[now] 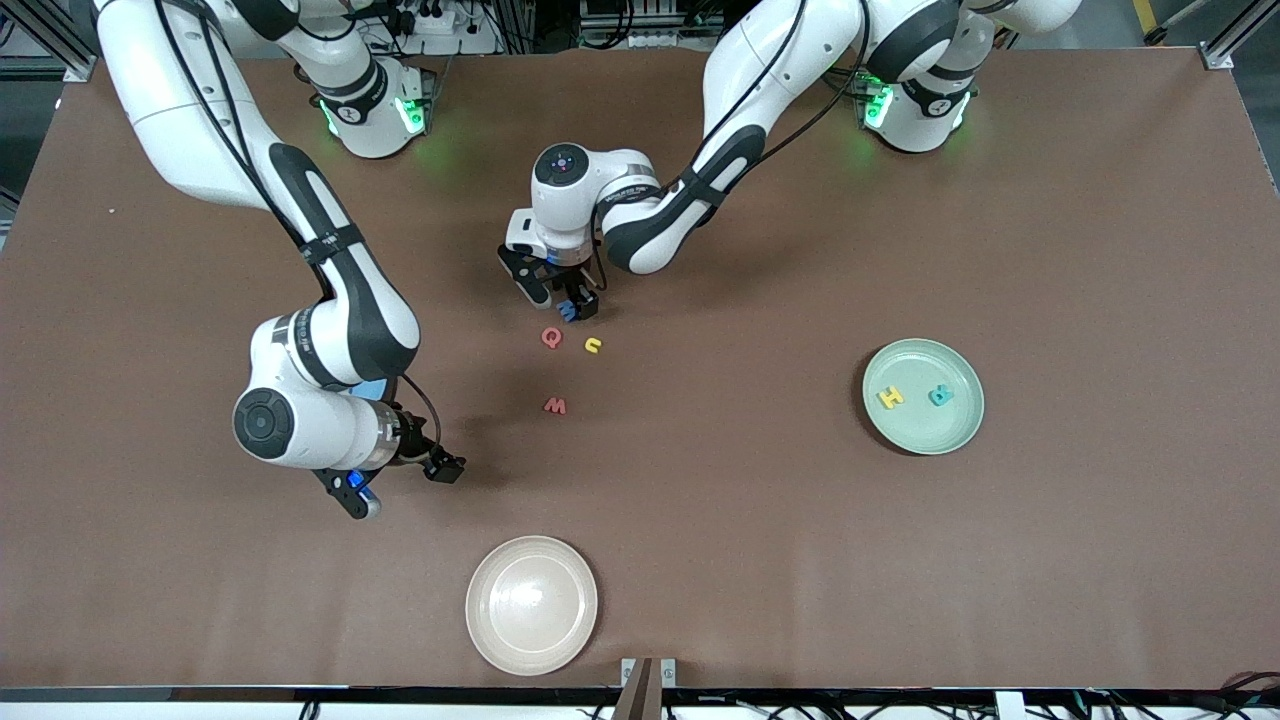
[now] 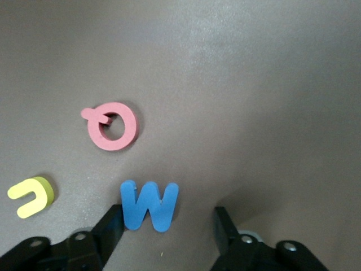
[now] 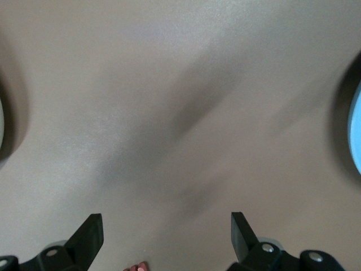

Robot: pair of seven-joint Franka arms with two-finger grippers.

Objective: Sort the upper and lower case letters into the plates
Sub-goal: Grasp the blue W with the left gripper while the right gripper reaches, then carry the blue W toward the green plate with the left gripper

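My left gripper (image 1: 567, 306) (image 2: 169, 226) is low over the middle of the table, open, its fingers on either side of a blue letter (image 2: 149, 204) (image 1: 569, 313) shaped like an M or W. One finger (image 2: 110, 226) is at the letter's edge. A red Q (image 1: 551, 337) (image 2: 113, 125) and a yellow u (image 1: 593, 345) (image 2: 32, 195) lie just nearer the camera, and a red w (image 1: 555, 405) nearer still. The mint green plate (image 1: 925, 435) holds a yellow H (image 1: 890, 397) and a teal R (image 1: 940, 395). The blue plate (image 1: 374, 390) (image 3: 356, 135) is mostly hidden under the right arm. My right gripper (image 1: 405, 485) (image 3: 166, 237) waits open over bare table.
A cream-beige plate (image 1: 531, 604) sits near the table's front edge, and its rim (image 3: 1, 121) shows in the right wrist view. A small pink-red bit (image 3: 135, 266) shows at that view's edge. The right arm's elbow and forearm (image 1: 340, 300) hang over the table toward its own end.
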